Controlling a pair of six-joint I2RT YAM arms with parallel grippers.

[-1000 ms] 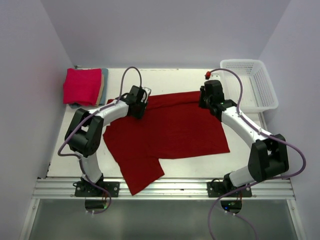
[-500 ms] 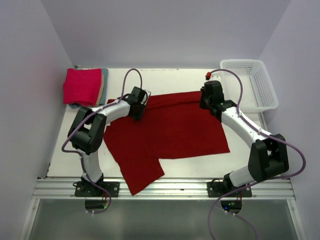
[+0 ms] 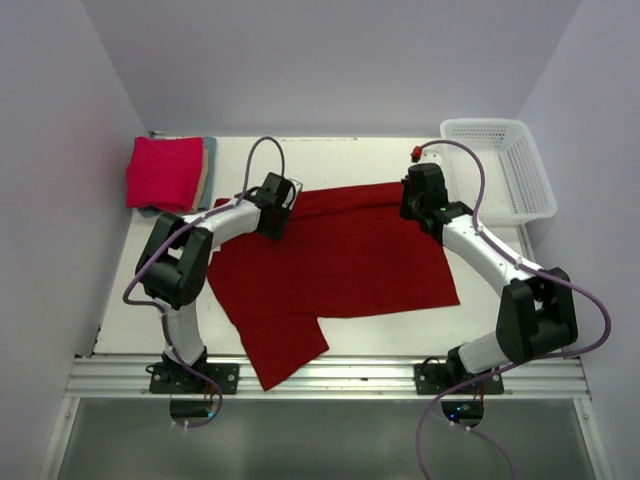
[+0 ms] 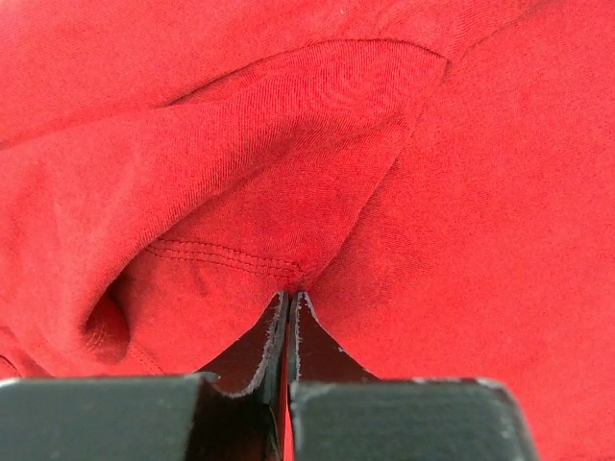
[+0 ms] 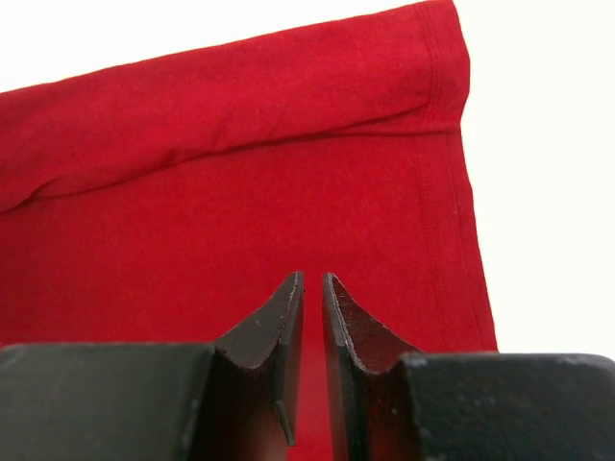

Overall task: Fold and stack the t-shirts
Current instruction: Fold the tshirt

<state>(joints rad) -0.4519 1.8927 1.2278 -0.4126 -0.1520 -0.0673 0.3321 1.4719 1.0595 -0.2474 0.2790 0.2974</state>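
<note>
A dark crimson t-shirt lies spread flat across the table's middle, one sleeve hanging toward the front edge. My left gripper is at its far left corner, shut on a puckered fold of the cloth beside a stitched hem; its tips meet with red fabric between them. At the shirt's far right corner, my right gripper points down over the flat cloth, near the hemmed edge. Its jaws stand a narrow slit apart, and the cloth under them is smooth. A folded pinkish-red t-shirt rests on a blue-grey one at the far left.
A white plastic mesh basket stands at the far right corner, just right of my right arm. Purple cables loop above both arms. The aluminium rail holding the arm bases runs along the near edge.
My left gripper's jaws have closed onto the shirt's fold. The right gripper's jaws have narrowed. Both arms have shifted only slightly.
</note>
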